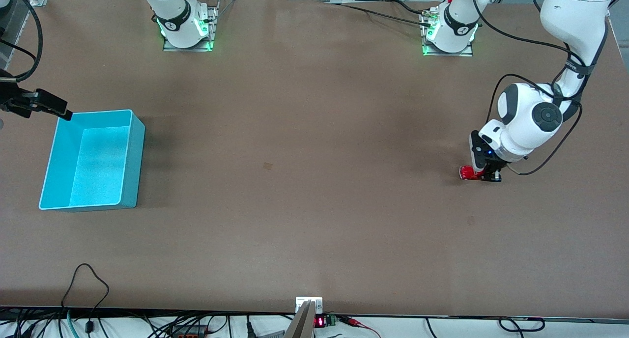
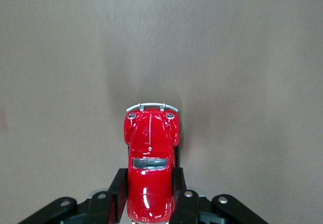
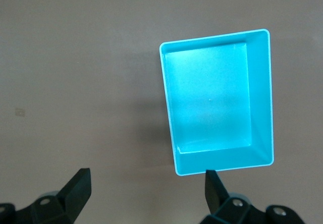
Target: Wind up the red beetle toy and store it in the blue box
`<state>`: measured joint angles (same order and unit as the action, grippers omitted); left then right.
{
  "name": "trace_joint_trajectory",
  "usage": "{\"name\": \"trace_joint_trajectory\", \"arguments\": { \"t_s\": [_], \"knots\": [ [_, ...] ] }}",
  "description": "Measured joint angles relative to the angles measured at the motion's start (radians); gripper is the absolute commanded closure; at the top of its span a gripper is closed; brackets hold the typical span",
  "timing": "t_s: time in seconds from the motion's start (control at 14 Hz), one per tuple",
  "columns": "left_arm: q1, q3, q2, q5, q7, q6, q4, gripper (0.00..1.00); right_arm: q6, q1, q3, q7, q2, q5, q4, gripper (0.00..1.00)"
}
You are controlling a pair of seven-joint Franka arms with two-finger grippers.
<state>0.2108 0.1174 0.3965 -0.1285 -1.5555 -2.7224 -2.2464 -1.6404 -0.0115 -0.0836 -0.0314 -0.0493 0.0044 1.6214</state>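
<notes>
From the front view I have the left claw [image 1: 484, 175] down at the surface [image 1: 304, 181], toward the left arm's end, with its wrist bent low above it. It is clenched on the red beetle toy [image 1: 467, 173], which sticks out from the claw toward the right arm's end and sits on the surface. The right claw [image 1: 59, 113] hangs at the other end of the surface, at the corner of the blue box [image 1: 132, 156] that lies farthest from the front camera; that arm waits. The box stands on the surface well apart from the left claw and the toy, open side up, and I see only its bare floor inside.

In the left wrist view the red beetle toy [image 2: 150, 168] lies roof up between the claw's two black fingers [image 2: 119, 191], one pressed against each flank at the rear half of the body. The nose, with its silver bumper [image 2: 151, 105] and two round headlights, points straight away from the claw. Bare surface [image 2: 242, 57] lies all round it.

In the right wrist view the right claw [image 3: 146, 188] is released, its two dark fingertips [image 3: 78, 186] standing wide apart with nothing between them. The blue box [image 3: 266, 98] lies below and ahead of the claw, one short wall close to one fingertip, its pale rim unbroken.
</notes>
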Motion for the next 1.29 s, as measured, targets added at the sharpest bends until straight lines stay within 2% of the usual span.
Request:
{"name": "trace_joint_trajectory", "arguments": {
  "t_s": [0.5,0.93,1.0,1.15,1.29],
  "knots": [
    [0.247,-0.001,0.041,0.0,-0.226,-0.001,0.064,0.74,-0.001,0.0,0.0,0.0,-0.002,0.0,0.0,0.0],
    [0.319,0.003,0.063,0.0,-0.286,0.0,0.098,0.74,-0.001,0.0,0.0,0.0,-0.004,0.0,0.0,0.0],
    [0.319,0.004,0.064,0.0,-0.288,0.001,0.098,0.68,-0.001,0.0,0.0,0.0,-0.004,0.0,0.0,0.0],
    [0.319,0.004,0.064,0.0,-0.29,0.002,0.099,0.3,-0.001,0.0,0.0,0.0,-0.004,0.0,0.0,0.0],
    [0.32,0.008,0.075,0.0,-0.3,0.003,0.099,0.09,-0.002,0.0,0.0,0.0,-0.004,0.0,0.0,0.0]
  ]
}}
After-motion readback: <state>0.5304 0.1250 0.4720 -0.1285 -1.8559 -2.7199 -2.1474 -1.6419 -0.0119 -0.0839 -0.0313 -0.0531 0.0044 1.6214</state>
